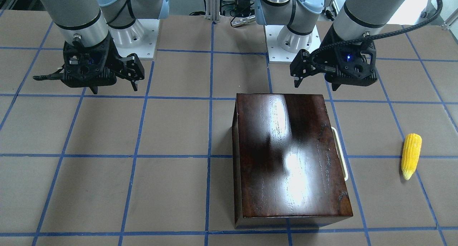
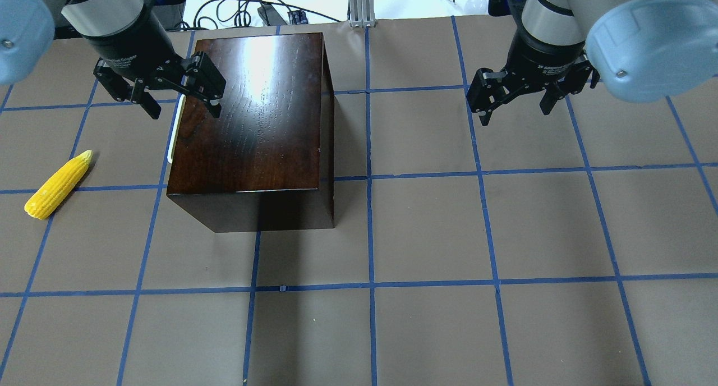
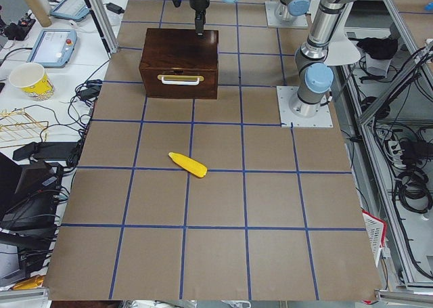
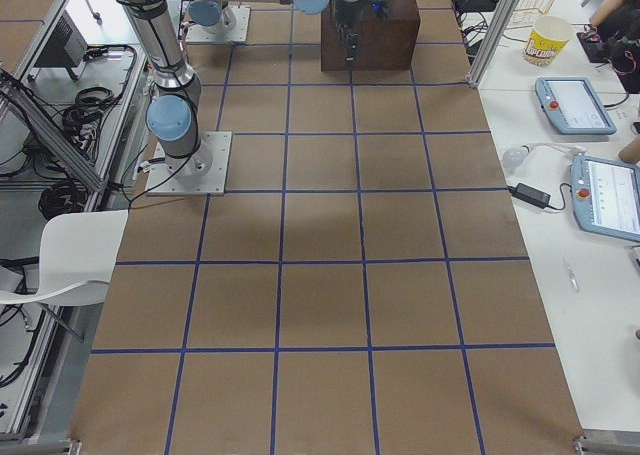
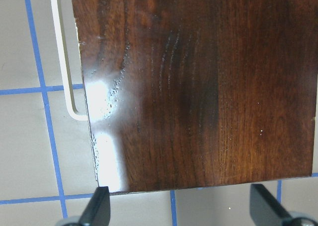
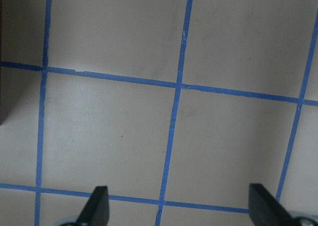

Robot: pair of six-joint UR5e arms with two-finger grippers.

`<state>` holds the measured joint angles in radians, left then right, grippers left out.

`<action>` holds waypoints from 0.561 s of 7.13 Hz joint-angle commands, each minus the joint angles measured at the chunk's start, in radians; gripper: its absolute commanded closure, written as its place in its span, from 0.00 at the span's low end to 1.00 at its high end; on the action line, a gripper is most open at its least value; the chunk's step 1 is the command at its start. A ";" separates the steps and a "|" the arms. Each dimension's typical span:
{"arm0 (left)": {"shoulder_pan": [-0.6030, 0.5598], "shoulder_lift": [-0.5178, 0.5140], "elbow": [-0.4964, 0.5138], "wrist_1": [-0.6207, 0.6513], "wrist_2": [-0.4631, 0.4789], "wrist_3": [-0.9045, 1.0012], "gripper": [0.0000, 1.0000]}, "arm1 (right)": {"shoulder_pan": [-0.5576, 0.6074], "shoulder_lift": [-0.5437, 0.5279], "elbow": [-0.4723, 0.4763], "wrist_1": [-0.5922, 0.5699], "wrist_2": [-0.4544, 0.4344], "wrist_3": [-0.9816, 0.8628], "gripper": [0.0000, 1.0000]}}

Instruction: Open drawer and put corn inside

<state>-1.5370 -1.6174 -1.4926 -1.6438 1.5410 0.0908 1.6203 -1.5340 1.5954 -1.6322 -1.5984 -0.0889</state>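
The dark reddish-brown box (image 1: 290,156) stands on the table, also in the overhead view (image 2: 252,111). Its drawer is shut. The drawer's front panel (image 3: 179,72) and white handle (image 3: 180,80) face the robot's left; the handle also shows in other views (image 1: 340,153) (image 2: 174,131) (image 5: 64,72). The yellow corn (image 1: 411,161) lies on the table apart from the box, on the handle side (image 2: 59,184) (image 3: 188,164). My left gripper (image 2: 182,108) is open and empty, above the box's top edge near the handle (image 1: 315,84) (image 5: 181,206). My right gripper (image 2: 516,114) is open and empty, over bare table (image 1: 115,88) (image 6: 180,206).
The table is brown paper with a blue tape grid. The two arm bases (image 1: 132,35) (image 1: 293,38) stand at the robot's edge. A side bench holds a paper cup (image 3: 30,81) and tablets (image 4: 575,100), off the table.
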 commanded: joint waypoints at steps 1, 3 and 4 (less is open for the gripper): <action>0.000 0.005 0.002 -0.001 0.001 0.001 0.00 | 0.001 0.000 0.000 0.000 0.000 0.001 0.00; 0.002 0.004 -0.003 0.001 -0.001 0.004 0.00 | -0.002 0.000 0.000 0.000 0.000 0.000 0.00; 0.002 0.005 0.000 0.001 0.001 0.001 0.00 | 0.001 0.000 0.000 0.000 0.000 0.000 0.00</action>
<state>-1.5361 -1.6131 -1.4936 -1.6431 1.5410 0.0937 1.6203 -1.5340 1.5953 -1.6322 -1.5984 -0.0888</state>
